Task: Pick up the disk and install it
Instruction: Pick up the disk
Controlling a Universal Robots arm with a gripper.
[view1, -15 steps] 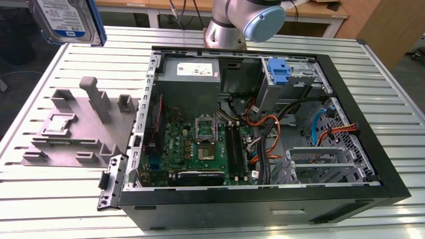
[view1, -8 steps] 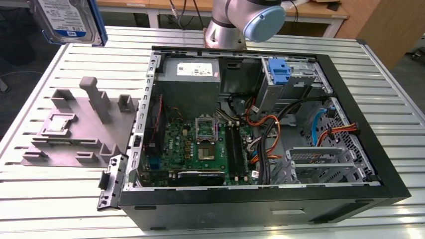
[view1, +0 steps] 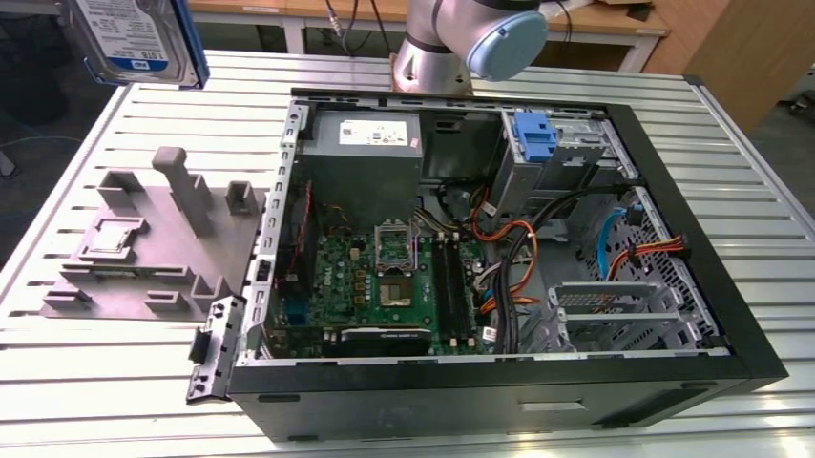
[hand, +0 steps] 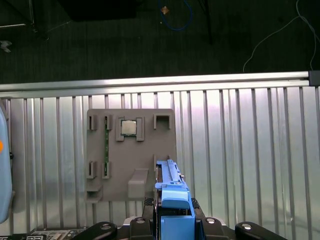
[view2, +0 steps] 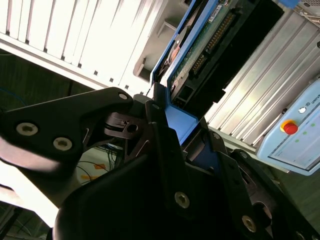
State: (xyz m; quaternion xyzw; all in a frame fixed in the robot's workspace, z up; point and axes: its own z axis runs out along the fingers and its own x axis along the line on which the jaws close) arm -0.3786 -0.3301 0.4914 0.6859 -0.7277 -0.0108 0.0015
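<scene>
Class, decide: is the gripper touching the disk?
Touching. The second wrist view shows the gripper clamped on the blue bracket of the disk, with no gap.

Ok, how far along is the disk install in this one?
Pick-up looks done: the claw grips the disk by its blue bracket, holding it in the air above the grey fixture, to the exterior view's left of the open computer case. Installing is left: the disk is not in the case, whose metal drive cage sits empty.
</scene>
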